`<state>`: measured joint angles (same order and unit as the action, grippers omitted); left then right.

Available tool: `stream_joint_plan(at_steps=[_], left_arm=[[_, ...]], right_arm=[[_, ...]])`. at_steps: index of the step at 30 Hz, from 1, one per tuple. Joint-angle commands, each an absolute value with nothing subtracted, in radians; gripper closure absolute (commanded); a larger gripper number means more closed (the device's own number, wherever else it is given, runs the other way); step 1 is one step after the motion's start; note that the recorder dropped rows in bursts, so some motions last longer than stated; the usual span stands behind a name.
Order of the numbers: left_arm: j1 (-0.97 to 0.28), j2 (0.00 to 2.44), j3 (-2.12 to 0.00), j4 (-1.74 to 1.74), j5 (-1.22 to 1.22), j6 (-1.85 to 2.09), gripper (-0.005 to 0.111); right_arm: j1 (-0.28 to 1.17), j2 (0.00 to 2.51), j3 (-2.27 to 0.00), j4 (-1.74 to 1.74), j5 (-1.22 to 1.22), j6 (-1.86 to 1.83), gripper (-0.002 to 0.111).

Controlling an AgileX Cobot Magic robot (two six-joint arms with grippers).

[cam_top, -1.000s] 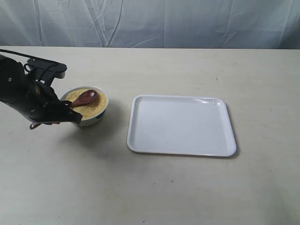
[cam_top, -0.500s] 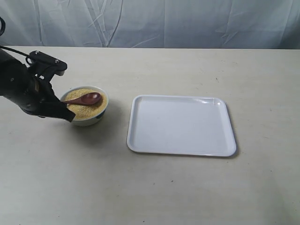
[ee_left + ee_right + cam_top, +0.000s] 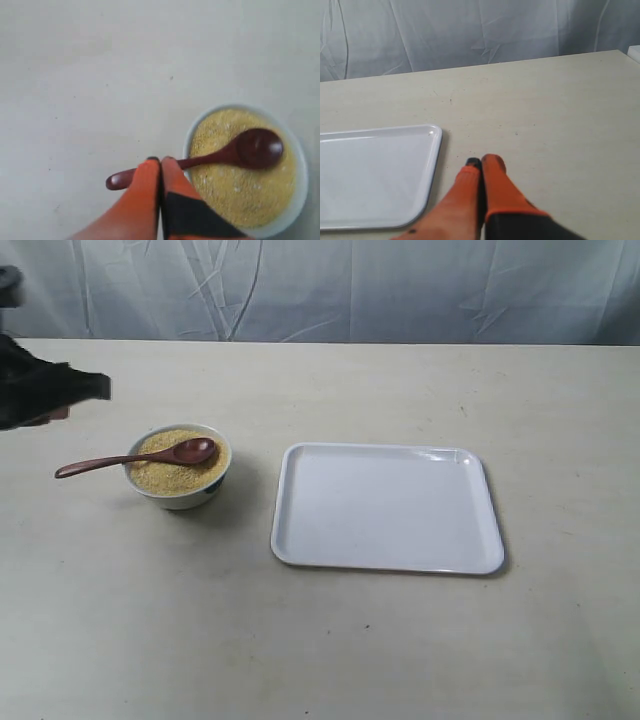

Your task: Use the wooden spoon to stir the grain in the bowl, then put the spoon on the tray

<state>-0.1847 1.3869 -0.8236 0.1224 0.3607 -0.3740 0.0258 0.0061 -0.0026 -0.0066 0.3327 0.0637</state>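
Wood: one wooden spoon [image 3: 130,458] lies across the grain [image 3: 175,476] in one bowl [image 3: 190,498] near the worktop's left edge; one tray [image 3: 388,508] sits centre-right. The left gripper [image 3: 161,160] and right gripper [image 3: 481,161] are pressed together, empty.

Small white bowl [image 3: 181,499], upright, filled nearly to the rim with fine yellow grain [image 3: 168,476]. Dark reddish-brown wooden spoon [image 3: 130,458]: oval head resting on the grain, slim handle crossing the rim and projecting leftward beyond it. Glossy white rectangular tray [image 3: 388,508], flat, near the bowl's right, not touching.
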Motion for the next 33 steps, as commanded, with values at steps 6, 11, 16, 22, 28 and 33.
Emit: stream_joint_plan(at_steps=[6,11,16,22,28,33], left_arm=[[-0.157,1.193,-0.334,-0.329,-0.277,-0.491,0.107],[-0.182,1.232,-0.156,-0.168,-0.602,-0.878,0.107],[-0.182,1.325,-0.131,-0.036,-0.745,-1.183,0.107],[-0.182,1.456,-0.131,-0.043,-0.815,-1.379,0.091],[-0.182,1.531,-0.164,-0.077,-0.861,-1.390,0.055],[-0.182,1.651,-0.280,-0.078,-0.818,-1.395,0.050]], right_arm=[[0.023,0.000,0.000,-0.007,0.323,0.062,0.108],[0.023,0.000,0.000,-0.007,0.324,0.062,0.108],[0.023,0.000,0.000,-0.007,0.324,0.062,0.108],[0.023,0.000,0.000,-0.007,0.324,0.062,0.108],[0.023,0.000,0.000,-0.007,0.324,0.062,0.108],[0.023,0.000,0.000,-0.007,0.324,0.062,0.108]])
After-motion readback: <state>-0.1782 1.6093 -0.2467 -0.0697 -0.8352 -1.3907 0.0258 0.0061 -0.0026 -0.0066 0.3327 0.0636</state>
